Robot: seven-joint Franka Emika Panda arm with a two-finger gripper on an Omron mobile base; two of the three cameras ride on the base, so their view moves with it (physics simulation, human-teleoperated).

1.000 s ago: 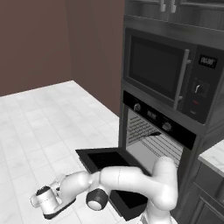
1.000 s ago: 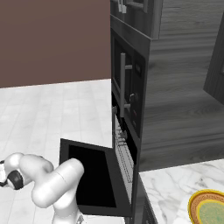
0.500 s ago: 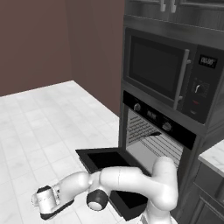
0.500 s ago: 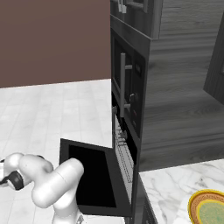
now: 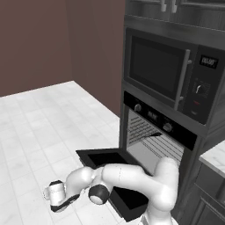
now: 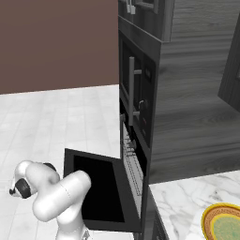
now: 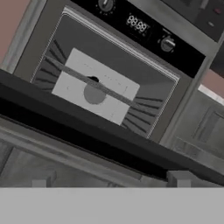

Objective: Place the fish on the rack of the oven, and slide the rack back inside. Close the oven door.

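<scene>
The oven [image 5: 154, 132] stands open, its oven door [image 5: 110, 173] dropped flat, black inside face up. Seen from the other side, the oven door [image 6: 101, 192] juts out low toward the floor. The rack [image 7: 100, 87] runs as a thin wire shelf across the lit cavity; the rack [image 5: 145, 132] sits inside. My gripper [image 7: 109, 180] is open with nothing between its fingertips [image 7: 178, 178], looking over the door's front edge into the cavity. The gripper [image 5: 57, 197] hangs low over the floor, left of the door. The fish is on the rack.
A microwave [image 5: 169, 74] with a vertical handle sits above the oven. The control strip [image 7: 140, 24] carries round knobs. A yellow-orange plate [image 6: 224, 223] lies on the marble counter [image 6: 183, 197] at the right. White tiled floor [image 5: 39, 132] spreads to the left.
The hand has turned at the wrist and shifted slightly toward the oven door. The door, the rack and the jaws' spread look unchanged.
</scene>
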